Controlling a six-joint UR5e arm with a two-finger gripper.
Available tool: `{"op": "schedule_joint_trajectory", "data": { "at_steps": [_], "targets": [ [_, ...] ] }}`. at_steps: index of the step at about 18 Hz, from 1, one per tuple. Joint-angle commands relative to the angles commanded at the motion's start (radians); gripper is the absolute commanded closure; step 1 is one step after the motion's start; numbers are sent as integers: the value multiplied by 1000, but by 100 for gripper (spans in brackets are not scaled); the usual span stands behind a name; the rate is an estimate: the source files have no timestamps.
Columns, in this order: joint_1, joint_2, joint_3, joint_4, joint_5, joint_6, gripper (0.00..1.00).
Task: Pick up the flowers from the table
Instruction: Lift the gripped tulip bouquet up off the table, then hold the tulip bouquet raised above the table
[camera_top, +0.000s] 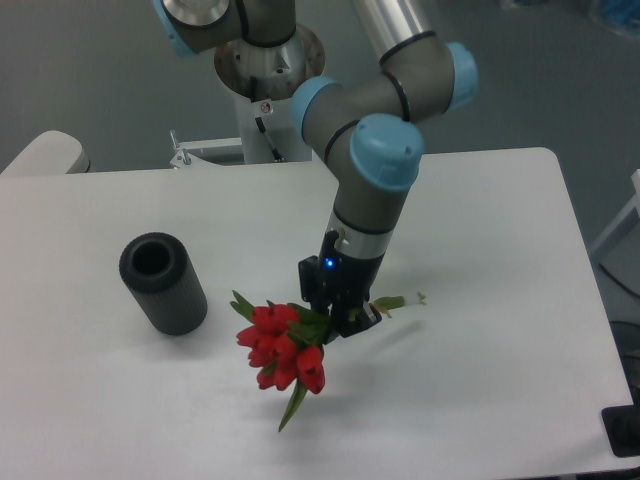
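Note:
The flowers (283, 350) are a bunch of red tulips with green leaves, near the middle front of the white table (480, 380). Their green stems run right, under the gripper, and the stem ends (405, 299) stick out beyond it. My gripper (345, 318) points down and is closed around the stems just behind the blooms. The blooms hang to the lower left of the fingers. The flowers are held clear above the table; a shadow lies beneath them.
A dark grey ribbed cylinder (163, 283) stands upright at the left of the table, open end facing up. The robot base (268, 80) stands behind the table's far edge.

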Motion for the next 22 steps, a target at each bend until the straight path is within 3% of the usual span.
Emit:
{"op": "schedule_joint_trajectory", "data": {
  "at_steps": [3,22],
  "targets": [
    [28,16,-2,0,-82,0,82],
    [38,16,32,3,-129,-5,82]
  ]
}}
